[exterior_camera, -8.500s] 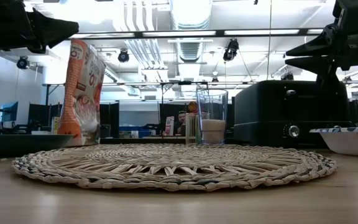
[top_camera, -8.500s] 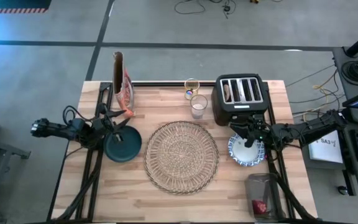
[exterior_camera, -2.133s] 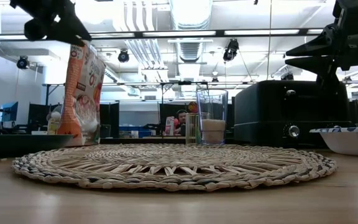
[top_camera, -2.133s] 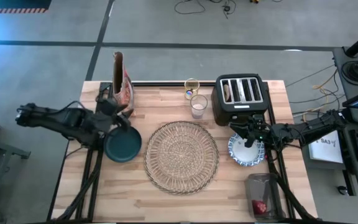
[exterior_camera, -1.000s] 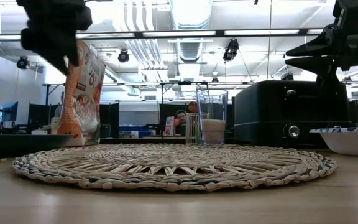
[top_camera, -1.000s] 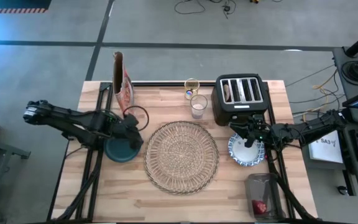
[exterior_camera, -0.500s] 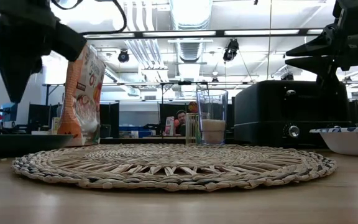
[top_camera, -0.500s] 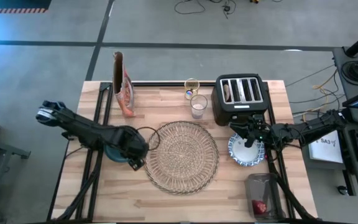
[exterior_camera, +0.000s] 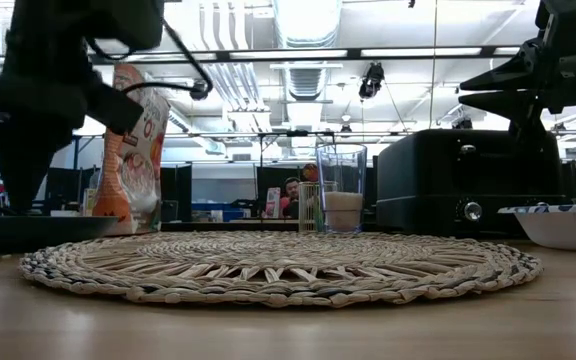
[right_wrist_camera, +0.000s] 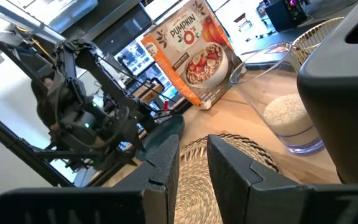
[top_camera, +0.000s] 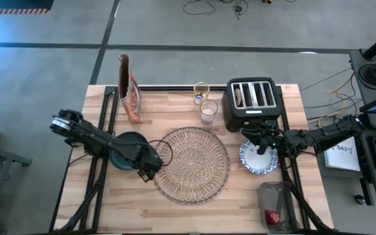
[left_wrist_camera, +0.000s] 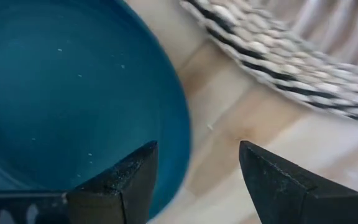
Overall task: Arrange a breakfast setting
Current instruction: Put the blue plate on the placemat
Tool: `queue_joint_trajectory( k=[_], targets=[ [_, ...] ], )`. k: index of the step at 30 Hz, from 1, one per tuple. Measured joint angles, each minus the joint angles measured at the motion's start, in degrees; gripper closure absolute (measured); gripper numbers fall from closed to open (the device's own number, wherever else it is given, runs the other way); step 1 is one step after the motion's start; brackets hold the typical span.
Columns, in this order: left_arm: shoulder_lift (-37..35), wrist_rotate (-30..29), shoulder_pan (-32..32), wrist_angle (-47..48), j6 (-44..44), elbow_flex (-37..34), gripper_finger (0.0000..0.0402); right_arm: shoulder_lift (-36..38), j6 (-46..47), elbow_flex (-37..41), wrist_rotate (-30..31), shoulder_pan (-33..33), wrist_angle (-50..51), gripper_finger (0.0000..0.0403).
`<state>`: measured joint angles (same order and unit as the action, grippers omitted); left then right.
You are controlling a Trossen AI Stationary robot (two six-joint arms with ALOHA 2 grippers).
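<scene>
right gripper [right_wrist_camera: 191,158] fingers w/ a narrow gap, facing the wicker placemat [right_wrist_camera: 229,152]. cereal bag [right_wrist_camera: 194,53] upright behind it, glass [right_wrist_camera: 278,102] w/ white stuff beside the toaster [right_wrist_camera: 344,93]. left gripper [right_wrist_camera: 114,152] low at the teal plate [right_wrist_camera: 166,129].

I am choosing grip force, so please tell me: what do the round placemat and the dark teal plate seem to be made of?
Placemat: woven wicker or similar plant fibre, matte; coiled pale strands with darker bands show. Dark teal plate: probably glazed ceramic, possibly melamine; smooth, uniform surface with soft sheen and fine specks.
</scene>
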<state>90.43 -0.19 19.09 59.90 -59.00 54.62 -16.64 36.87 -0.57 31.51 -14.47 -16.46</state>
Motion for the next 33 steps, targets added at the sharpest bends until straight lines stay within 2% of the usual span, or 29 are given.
queue_joint_trajectory(
  k=[5, 10, 14, 28, 33],
  targets=[
    [3.48, -0.66, 0.0, -0.03, 0.19, -0.09, 0.0193, 0.0, 0.01, -0.01, 0.0, 0.0, 0.0, 0.033],
    [6.67, -4.22, 0.0, 0.27, 2.33, -0.4, 0.0193, 0.0, 0.01, -0.01, 0.0, 0.0, -0.01, 0.033],
    [8.33, -4.78, 0.0, 0.36, 4.07, -0.44, 0.0208, 0.0, -0.01, -0.01, 0.0, 0.0, 0.0, 0.033],
    [10.24, -4.94, -0.04, 1.44, 2.51, 0.29, 0.0373, 0.0, 0.01, 0.01, 0.0, -0.01, -0.01, 0.033],
    [9.86, -4.85, -0.02, 4.83, 2.36, 2.26, 0.0395, 0.0, 0.0, 0.0, 0.0, -0.01, -0.01, 0.033]
  ],
)
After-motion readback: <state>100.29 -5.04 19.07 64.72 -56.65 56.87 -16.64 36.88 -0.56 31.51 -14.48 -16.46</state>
